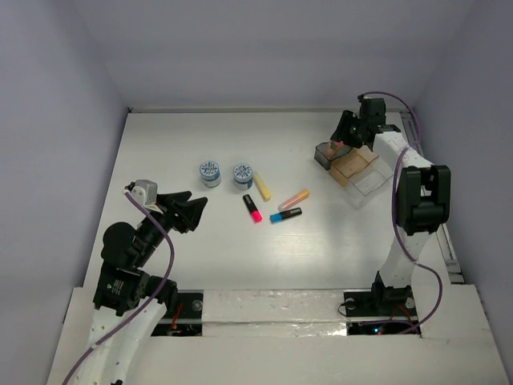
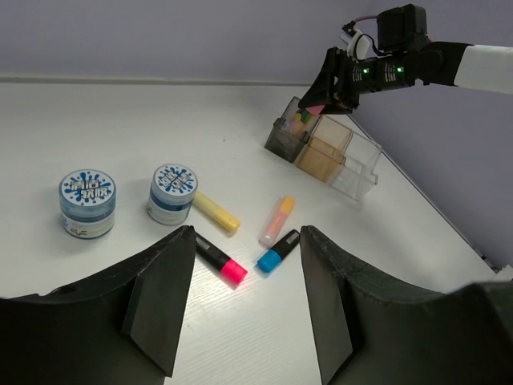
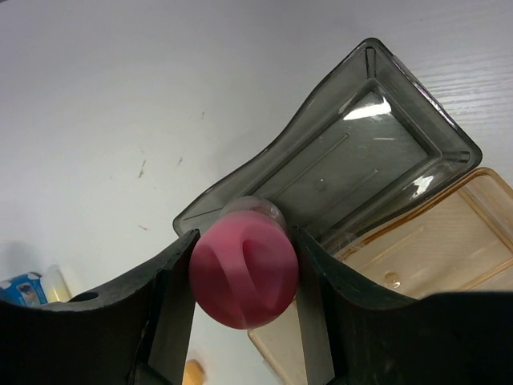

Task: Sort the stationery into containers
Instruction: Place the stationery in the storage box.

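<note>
My right gripper (image 1: 341, 144) is shut on the pink-capped glue stick (image 3: 244, 273) and holds it upright over the near-left corner of the smoky grey tray (image 3: 377, 152); its lower end seems to dip into the tray. The amber tray (image 1: 355, 164) and the clear tray (image 1: 371, 184) join it in a row. My left gripper (image 2: 248, 231) is open and empty, low over the table, just short of the pink-black highlighter (image 2: 218, 258) and the blue-black highlighter (image 2: 277, 251). The yellow highlighter (image 2: 215, 212), the orange highlighter (image 2: 277, 220) and two blue-white jars (image 2: 87, 203) (image 2: 172, 193) lie beyond.
The highlighters and jars are grouped at the middle of the white table (image 1: 176, 241). The trays stand at the far right near the table's edge. Grey walls close in the table on the left, back and right.
</note>
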{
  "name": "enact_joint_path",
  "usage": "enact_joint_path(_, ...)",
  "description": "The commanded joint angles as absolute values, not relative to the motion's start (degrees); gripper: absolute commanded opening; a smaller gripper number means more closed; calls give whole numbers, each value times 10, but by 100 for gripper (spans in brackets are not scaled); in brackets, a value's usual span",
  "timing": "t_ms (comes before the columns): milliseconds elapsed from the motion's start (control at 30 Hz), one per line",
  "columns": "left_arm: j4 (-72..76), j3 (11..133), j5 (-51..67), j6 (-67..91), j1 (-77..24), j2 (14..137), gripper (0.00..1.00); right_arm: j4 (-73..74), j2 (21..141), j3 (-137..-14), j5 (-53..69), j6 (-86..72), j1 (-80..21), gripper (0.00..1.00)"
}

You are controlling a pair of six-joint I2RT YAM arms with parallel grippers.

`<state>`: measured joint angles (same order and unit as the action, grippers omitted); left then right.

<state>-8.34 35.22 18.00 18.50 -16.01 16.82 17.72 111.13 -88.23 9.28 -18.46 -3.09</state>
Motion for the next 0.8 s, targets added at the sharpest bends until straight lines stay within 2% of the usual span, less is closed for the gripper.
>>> enact_joint_path(0,-45,346,188,181,-157,172,51,168,1102,-907,136,-193,-33,30)
enact_joint_path(333,-44,345,188,181,-157,170,51,249,1167,-967,127,-182,-33,35)
enact_joint_path(367,-44,345,188,181,-157,171,51,247,1168,-966,120,-183,-33,42)
enact_joint_path(533,-45,345,190,181,-157,175,51,243,1165,-969,86,-187,-33,56)
enact_joint_path(567,-45,345,189,181,-157,173,51,243,1165,-974,81,-189,-33,64)
enact_joint_path(633,-45,345,189,181,-157,171,51,244,1161,-982,63,-186,-33,70)
enact_joint_path(667,-45,345,188,181,-157,171,51,243,1157,-986,58,-185,-33,77)
enact_joint_path(733,-44,345,189,181,-152,171,51,241,1147,-991,41,-179,-33,80)
enact_joint_path(767,-44,345,189,181,-152,173,51,242,1144,-998,35,-177,-33,85)
